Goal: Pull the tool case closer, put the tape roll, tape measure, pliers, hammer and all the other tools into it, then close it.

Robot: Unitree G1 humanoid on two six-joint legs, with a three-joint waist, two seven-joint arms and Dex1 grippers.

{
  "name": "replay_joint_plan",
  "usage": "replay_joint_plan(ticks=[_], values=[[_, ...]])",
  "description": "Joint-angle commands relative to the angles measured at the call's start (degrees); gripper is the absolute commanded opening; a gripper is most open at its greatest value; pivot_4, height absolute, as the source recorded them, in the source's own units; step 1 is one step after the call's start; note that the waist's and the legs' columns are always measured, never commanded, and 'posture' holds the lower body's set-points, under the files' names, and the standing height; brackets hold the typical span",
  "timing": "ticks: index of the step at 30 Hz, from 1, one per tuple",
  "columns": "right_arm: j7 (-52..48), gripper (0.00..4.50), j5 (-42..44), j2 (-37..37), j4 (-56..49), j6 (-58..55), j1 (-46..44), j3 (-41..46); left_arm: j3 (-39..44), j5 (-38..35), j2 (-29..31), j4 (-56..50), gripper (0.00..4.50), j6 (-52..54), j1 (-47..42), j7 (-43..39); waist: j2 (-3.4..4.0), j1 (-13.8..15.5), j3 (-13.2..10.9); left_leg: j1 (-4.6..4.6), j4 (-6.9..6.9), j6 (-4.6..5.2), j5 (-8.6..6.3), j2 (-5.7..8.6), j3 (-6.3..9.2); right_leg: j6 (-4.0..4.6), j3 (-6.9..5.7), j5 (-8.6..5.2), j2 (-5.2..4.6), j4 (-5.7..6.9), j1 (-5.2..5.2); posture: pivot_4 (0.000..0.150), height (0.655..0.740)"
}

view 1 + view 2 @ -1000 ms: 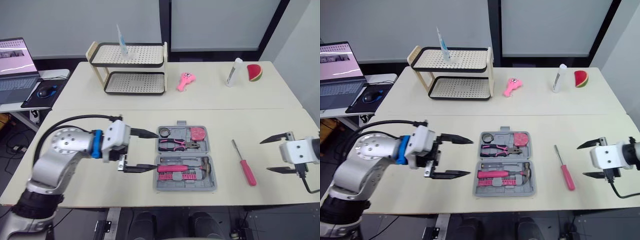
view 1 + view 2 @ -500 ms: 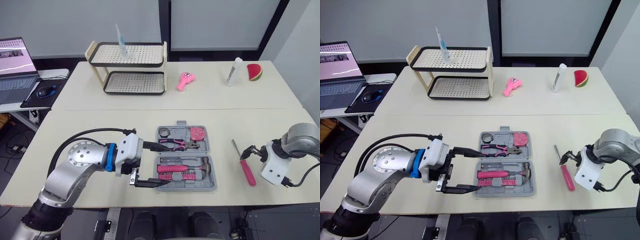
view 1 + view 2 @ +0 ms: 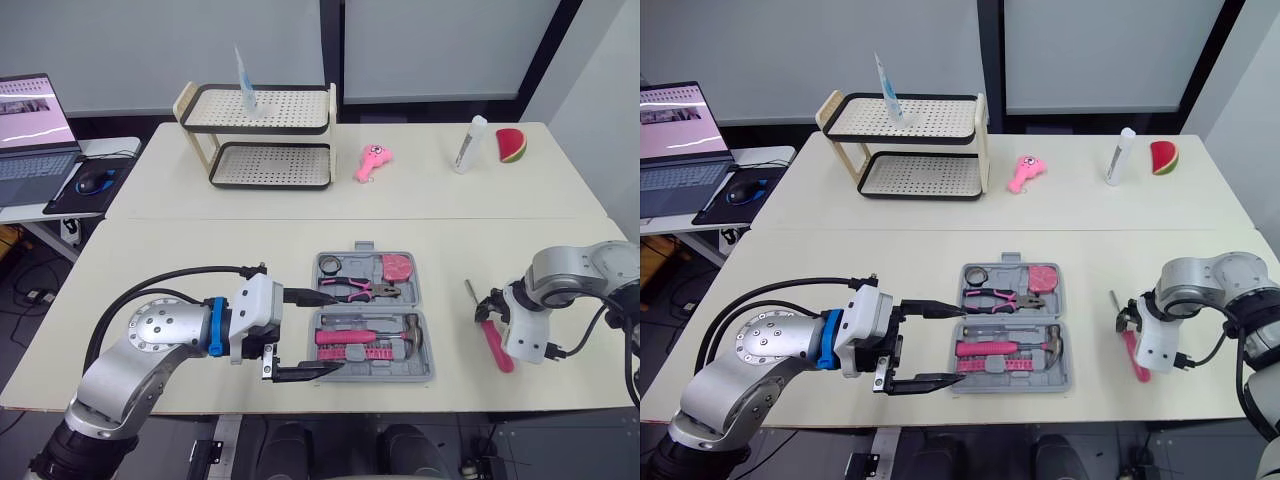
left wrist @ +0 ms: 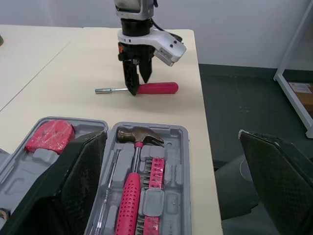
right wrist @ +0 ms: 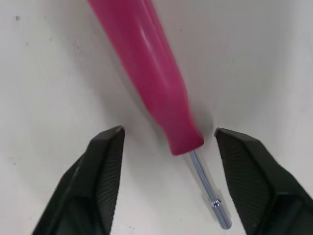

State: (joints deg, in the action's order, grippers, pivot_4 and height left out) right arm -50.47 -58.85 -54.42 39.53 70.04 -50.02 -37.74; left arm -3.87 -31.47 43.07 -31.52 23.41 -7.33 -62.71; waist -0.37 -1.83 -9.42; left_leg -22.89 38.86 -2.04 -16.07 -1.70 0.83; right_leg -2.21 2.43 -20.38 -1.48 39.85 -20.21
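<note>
We seem to be collecting the last loose tool. Our right gripper (image 5: 168,137) hangs over the pink screwdriver (image 5: 146,63) at the head view's right, fingers apart astride its handle. Next, we lower and close. Our left gripper (image 3: 327,332), also spread, sits at the left edge of the open tool case (image 3: 427,374), frame centre.

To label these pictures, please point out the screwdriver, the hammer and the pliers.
screwdriver (image 5: 146,73), right wrist view, pink handle.
hammer (image 4: 129,200), left wrist view, pink grip.
pliers (image 3: 350,290), left eye view, pink handles.
</note>
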Motion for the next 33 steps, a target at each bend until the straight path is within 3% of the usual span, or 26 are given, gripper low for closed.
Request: replay_joint_plan(ticks=[1, 11, 19, 22, 24, 27, 30, 33], values=[[1.44, 2.2, -0.2, 0.13, 0.95, 0.66, -1.32, -1.17, 1.25, -0.92, 0.53, -1.62, 4.5, 0.01, -0.56, 0.4, 0.0, 0.0, 0.0, 0.0, 0.0, 0.0, 0.0, 0.0, -0.01, 0.0, 0.01, 0.0, 0.0, 0.0, 0.0, 0.15, 0.74], [-1.48, 0.83, 5.71, -2.18, -3.51, 0.11, 2.01, -1.33, -0.28, 0.02, -0.04, 0.11, 4.5, -0.78, -1.99, 0.05, 0.0, 0.01, 0.0, 0.0, 0.0, 0.01, 0.0, 0.0, 0.01, 0.0, 0.0, 0.0, -0.01, 0.02, 0.02, 0.15, 0.74], [-6.42, 0.77, 12.83, -5.06, -5.03, -5.26, 4.07, 0.59, -0.62, 0.24, 0.03, 0.61, 4.5, -1.1, -2.57, -0.85, 0.0, 0.09, 0.0, 0.0, 0.0, 0.02, -0.01, 0.0, 0.01, 0.0, -0.01, 0.0, -0.01, 0.01, 0.02, 0.15, 0.74], [-12.24, 0.77, 23.86, -7.94, -7.64, -12.75, 7.11, 4.09, -0.25, 0.15, 0.3, 0.43, 4.5, -1.16, -2.38, -0.95, 0.0, 0.11, 0.0, -0.02, 0.0, 0.06, -0.04, 0.02, 0.01, 0.0, -0.01, 0.0, -0.03, 0.0, 0.02, 0.15, 0.74], [-20.23, 0.77, 37.5, -9.97, -12.36, -28.32, 12.75, 9.54, 0.14, -0.02, 0.55, 0.13, 4.5, -1.13, -2.1, -0.96, 0.0, 0.21, 0.0, -0.03, 0.0, 0.11, -0.06, 0.01, 0.01, 0.0, -0.01, 0.0, -0.03, 0.0, 0.03, 0.15, 0.74], [-30.26, 0.77, 51.16, -13.76, -22.36, -62.38, 20.26, 19.78, 0.31, 0.41, 0.78, 0.26, 4.5, -1.43, -1.63, -0.84, 0.05, 0.29, -0.01, -0.04, 0.0, 0.16, -0.09, 0.0, 0.09, 0.0, -0.03, 0.0, -0.22, -0.04, 0.14, 0.15, 0.74], [-29.7, 0.77, 57.52, -14.58, -32.64, -88.6, 26.77, 27.25, 0.22, 0.83, 0.71, 0.46, 4.5, -1.69, -1.39, -0.48, 0.07, 0.39, 0.0, -0.03, -0.02, 0.23, -0.13, 0.02, 0.11, 0.0, -0.04, 0.0, -0.25, -0.06, 0.16, 0.15, 0.74], [-20.29, 0.77, 60.96, -8.68, -40.15, -119.51, 29.38, 34.91, -0.19, 0.81, 0.41, 0.63, 4.5, -1.37, -1.98, -0.3, -0.03, 0.22, 0.05, -0.02, -0.06, 0.25, -0.14, 0.0, 0.23, 0.0, -0.07, 0.0, -0.2, -0.08, 0.17, 0.15, 0.74]])
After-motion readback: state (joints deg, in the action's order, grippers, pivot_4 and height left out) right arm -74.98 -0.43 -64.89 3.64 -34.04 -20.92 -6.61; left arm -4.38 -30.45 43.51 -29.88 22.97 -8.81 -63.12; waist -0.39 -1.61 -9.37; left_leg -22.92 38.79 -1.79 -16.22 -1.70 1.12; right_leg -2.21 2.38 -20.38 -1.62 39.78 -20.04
